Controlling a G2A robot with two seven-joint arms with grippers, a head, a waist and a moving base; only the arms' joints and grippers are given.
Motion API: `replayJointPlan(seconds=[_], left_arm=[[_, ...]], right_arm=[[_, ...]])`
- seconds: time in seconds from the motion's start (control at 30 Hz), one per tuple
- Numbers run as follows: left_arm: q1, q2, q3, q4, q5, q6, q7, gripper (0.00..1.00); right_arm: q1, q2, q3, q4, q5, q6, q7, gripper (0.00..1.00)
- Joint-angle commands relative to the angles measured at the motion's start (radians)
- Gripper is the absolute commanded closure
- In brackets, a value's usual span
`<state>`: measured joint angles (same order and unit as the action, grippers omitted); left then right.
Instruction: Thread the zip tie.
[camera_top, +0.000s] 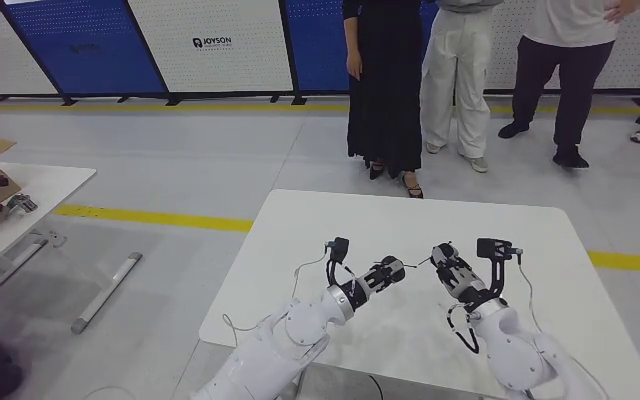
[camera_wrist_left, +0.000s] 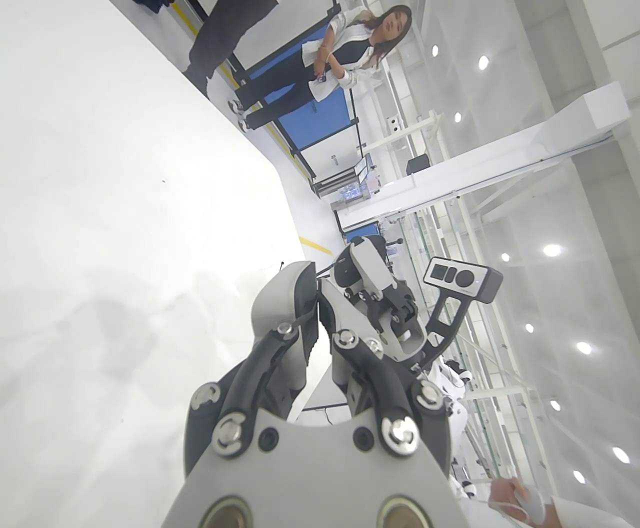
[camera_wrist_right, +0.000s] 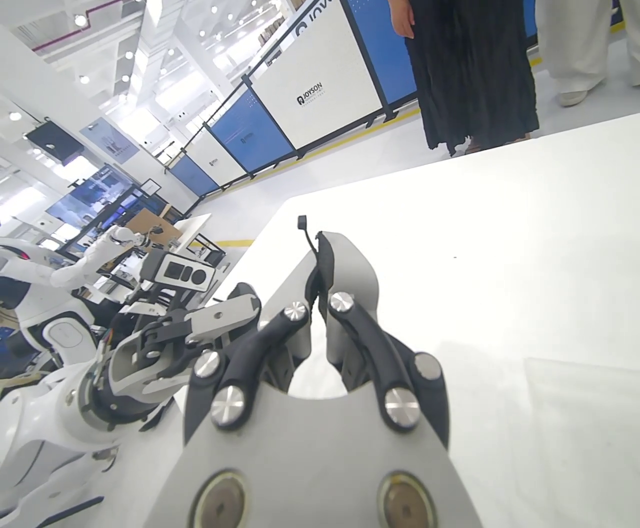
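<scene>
As both jaws pinch it, zip tie (camera_wrist_right: 302, 221) between left gripper (camera_wrist_left: 315, 280) and right gripper (camera_wrist_right: 320, 250), head protruding.

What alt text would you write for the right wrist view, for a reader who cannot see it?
The right hand is shut on a thin black zip tie, whose small square end pokes out past the fingers. A white table lies beneath it.

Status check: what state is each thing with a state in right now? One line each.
black plastic zip tie: held in the air, head end sticking out past the right jaws, nothing threaded through it
left gripper: jaws shut on the black plastic zip tie
right gripper: jaws shut on the black plastic zip tie
</scene>
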<state>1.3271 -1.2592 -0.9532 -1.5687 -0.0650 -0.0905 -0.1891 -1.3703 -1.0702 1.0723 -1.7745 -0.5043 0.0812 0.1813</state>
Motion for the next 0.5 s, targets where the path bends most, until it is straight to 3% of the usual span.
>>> replayJointPlan(seconds=[0.0, 0.47], left_arm=[[0.000, 0.000, 0.000, 0.000, 0.000, 0.000, 0.000, 1.00], [0.000, 0.000, 0.000, 0.000, 0.000, 0.000, 0.000, 1.00]], right_arm=[[0.000, 0.000, 0.000, 0.000, 0.000, 0.000, 0.000, 1.00], [-0.027, -0.012, 0.018, -0.009, 0.017, -0.030, -0.013, 1.00]])
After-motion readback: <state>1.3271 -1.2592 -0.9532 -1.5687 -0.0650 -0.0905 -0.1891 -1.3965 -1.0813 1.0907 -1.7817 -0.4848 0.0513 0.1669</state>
